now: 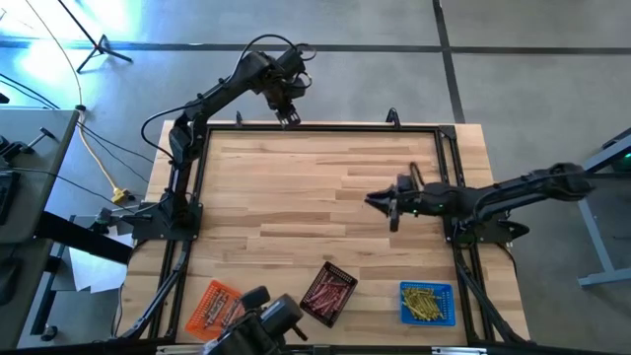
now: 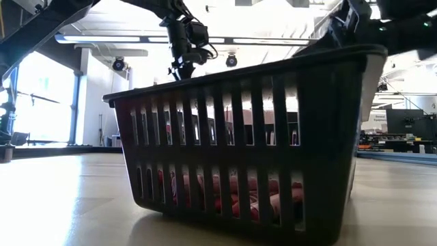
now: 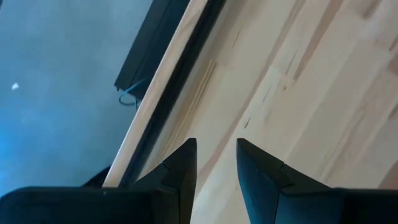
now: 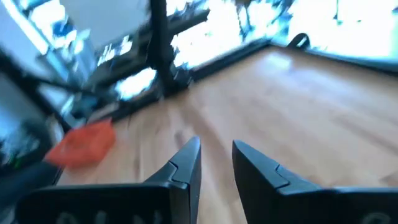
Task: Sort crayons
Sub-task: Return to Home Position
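Observation:
The crayons lie in three square trays at the table's near edge. Red/pink sticks (image 1: 327,291) are in the black tray (image 1: 343,279), and they also show through its slats in the low view (image 2: 225,195). Yellow sticks (image 1: 424,302) are in the blue tray (image 1: 447,316). The orange tray (image 1: 215,306) holds thin sticks whose colour I cannot tell. My left gripper (image 1: 288,117) hangs over the table's far edge, open and empty (image 3: 216,144). My right gripper (image 1: 381,203) hovers over the bare wood right of centre, open and empty (image 4: 216,144).
A black metal frame (image 1: 325,125) runs along the table's edges. A dark camera mount (image 1: 264,314) stands at the near edge between the orange and black trays. The black tray (image 2: 273,171) fills most of the low view. Bare wood (image 1: 296,197) lies in the table's middle.

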Action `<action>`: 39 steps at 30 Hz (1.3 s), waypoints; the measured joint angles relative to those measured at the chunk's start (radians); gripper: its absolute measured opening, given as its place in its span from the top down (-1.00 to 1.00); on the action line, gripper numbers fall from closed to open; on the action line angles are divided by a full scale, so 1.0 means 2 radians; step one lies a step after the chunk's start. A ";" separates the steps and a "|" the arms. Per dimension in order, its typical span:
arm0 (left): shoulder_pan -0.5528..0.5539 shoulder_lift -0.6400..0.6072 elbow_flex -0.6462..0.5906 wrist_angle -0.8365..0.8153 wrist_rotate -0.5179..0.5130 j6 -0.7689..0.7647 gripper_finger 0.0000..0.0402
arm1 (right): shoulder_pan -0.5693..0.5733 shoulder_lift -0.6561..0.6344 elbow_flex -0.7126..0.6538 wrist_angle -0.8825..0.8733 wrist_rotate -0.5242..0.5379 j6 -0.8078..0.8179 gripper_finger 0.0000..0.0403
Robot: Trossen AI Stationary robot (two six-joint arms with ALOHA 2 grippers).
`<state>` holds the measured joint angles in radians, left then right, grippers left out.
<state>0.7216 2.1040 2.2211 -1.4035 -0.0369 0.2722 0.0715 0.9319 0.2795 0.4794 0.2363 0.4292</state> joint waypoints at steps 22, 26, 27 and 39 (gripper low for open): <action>-0.001 0.000 0.000 0.075 0.013 -0.097 0.50 | 0.000 -0.078 -0.097 0.004 -0.004 -0.018 0.63; -0.003 0.000 0.000 0.089 0.014 -0.116 0.50 | 0.000 -0.092 -0.109 0.000 -0.004 -0.018 0.63; -0.004 0.000 0.000 0.092 0.014 -0.117 0.50 | 0.000 -0.094 -0.110 0.000 -0.004 -0.016 0.63; -0.019 0.000 0.000 0.100 0.013 -0.123 0.50 | 0.000 -0.146 -0.115 -0.053 0.000 -0.042 0.63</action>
<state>0.6846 2.1033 2.2208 -1.2041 -0.0101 0.0261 0.0715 0.6389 0.0486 0.3738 0.2372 0.3444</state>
